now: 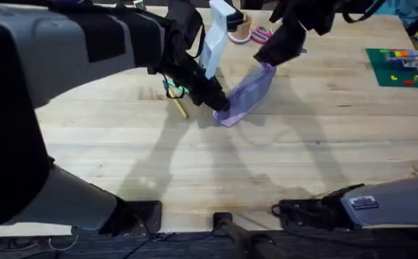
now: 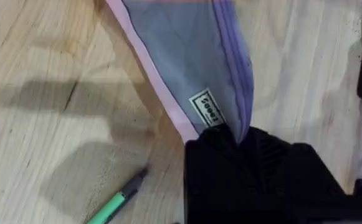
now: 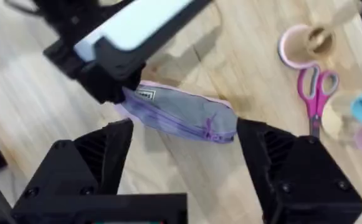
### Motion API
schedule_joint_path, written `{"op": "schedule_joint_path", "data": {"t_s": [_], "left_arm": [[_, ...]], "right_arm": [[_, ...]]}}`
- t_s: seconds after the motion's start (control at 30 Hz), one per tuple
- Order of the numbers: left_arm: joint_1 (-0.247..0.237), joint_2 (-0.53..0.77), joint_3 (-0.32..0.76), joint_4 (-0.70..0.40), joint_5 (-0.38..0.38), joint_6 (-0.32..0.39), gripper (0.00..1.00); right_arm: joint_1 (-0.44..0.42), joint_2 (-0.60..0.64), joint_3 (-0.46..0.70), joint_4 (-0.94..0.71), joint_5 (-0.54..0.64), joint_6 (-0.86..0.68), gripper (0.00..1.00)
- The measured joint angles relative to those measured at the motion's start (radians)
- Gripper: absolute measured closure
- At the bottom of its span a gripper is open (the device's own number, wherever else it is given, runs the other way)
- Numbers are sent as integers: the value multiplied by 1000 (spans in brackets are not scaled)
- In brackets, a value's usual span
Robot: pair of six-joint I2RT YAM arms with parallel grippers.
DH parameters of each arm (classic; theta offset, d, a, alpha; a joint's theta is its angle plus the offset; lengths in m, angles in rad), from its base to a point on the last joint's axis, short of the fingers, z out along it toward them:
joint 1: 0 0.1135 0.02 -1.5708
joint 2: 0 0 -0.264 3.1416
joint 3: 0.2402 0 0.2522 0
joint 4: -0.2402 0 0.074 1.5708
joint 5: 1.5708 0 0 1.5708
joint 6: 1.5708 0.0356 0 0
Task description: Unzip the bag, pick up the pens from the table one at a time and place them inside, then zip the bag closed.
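From above, the left gripper (image 1: 221, 103) pinched one end of the bag (image 1: 250, 90) on the table (image 1: 266, 165), its wrist view showed a green pen (image 2: 115, 204) nearby, and the right gripper (image 3: 184, 140) hung wide over the zipper (unzipping looked next, needing a careful pinch on the pull)

Small soft lavender-purple fabric pouch (image 1: 248, 92), elongated, lying slantwise on the light wooden plank tabletop (image 1: 280, 165); near end pinched and raised. Zipper runs along its top edge, pull near the far end; white label at the pinched end. Slim green pen with dark tip (image 2: 115, 202) lies just beside it. Yellow-tan pencil-like stick (image 1: 178, 106) lies close by on the wood
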Motion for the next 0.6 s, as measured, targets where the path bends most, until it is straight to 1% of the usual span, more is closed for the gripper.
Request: {"op": "schedule_joint_path", "data": {"t_s": [0.13,0.27,0.43,0.6], "left_arm": [[0,0,0,0,0,0,958],[0,0,0,0,0,0,959],[0,0,0,0,0,0,959],[0,0,0,0,0,0,958]], "right_arm": [[1,-17,0,18,43,143,5],[1,-66,0,-3,81,255,5],[1,-126,0,-39,95,320,5],[1,-130,0,-73,99,352,7]]}}
